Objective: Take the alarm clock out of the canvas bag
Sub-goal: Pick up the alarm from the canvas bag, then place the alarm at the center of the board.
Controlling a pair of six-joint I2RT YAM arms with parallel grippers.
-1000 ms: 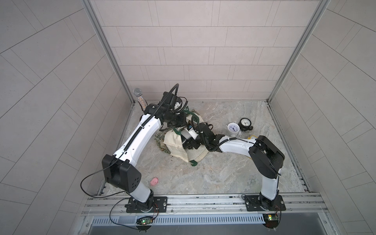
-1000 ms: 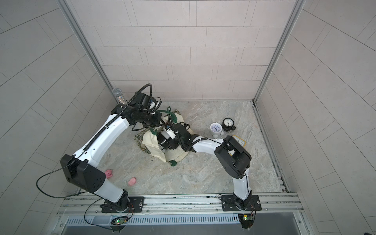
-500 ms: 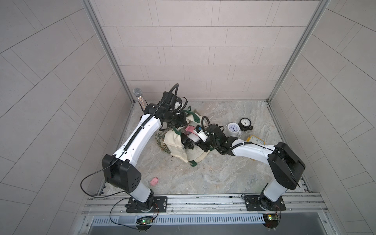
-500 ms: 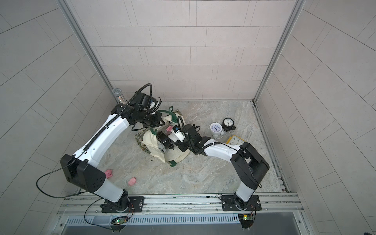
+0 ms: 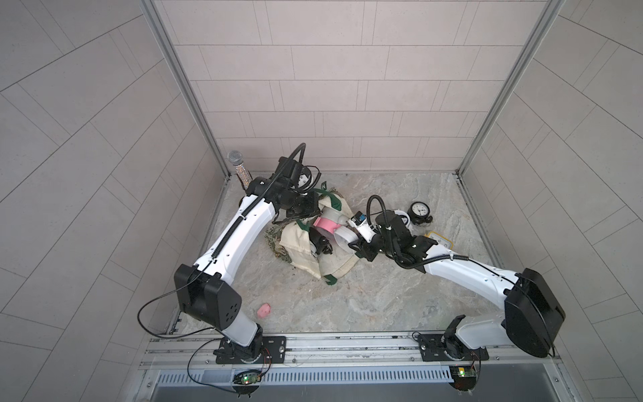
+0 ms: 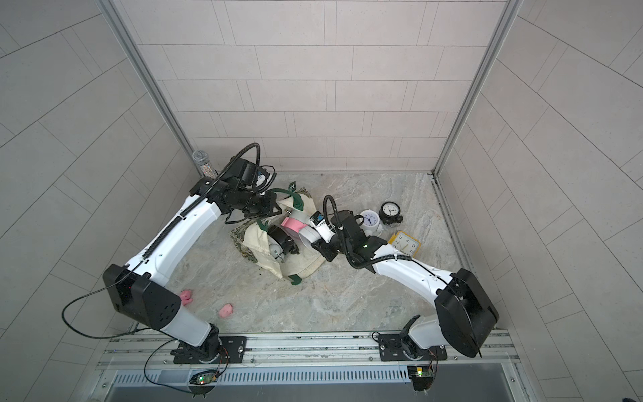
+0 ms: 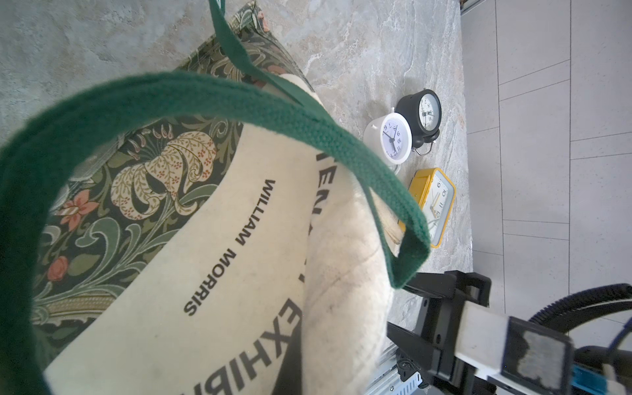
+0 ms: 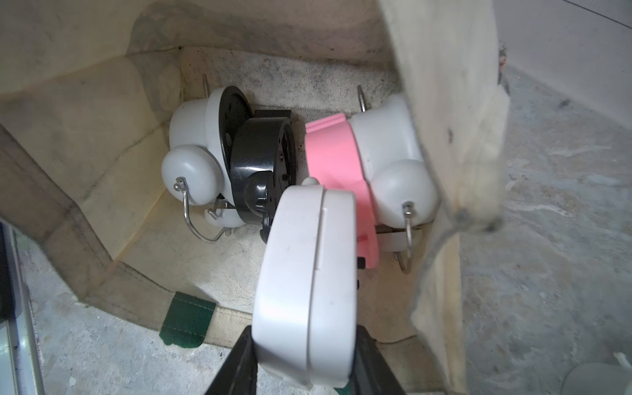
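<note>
Now my right gripper clamps a white clock at the mouth of the bag lying on the floor; my left gripper, fully closed, holds up its rim.

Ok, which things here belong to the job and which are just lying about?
Job: canvas bag; white alarm clock, in right gripper; bag's rim, in left gripper; pink clock inside.
Lying about: microphone; pink scraps; yellow clock, purple-faced clock, black clock on the table.

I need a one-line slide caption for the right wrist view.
Right gripper holds a white alarm clock at the canvas bag's mouth; a pink clock and a black clock lie inside.
</note>
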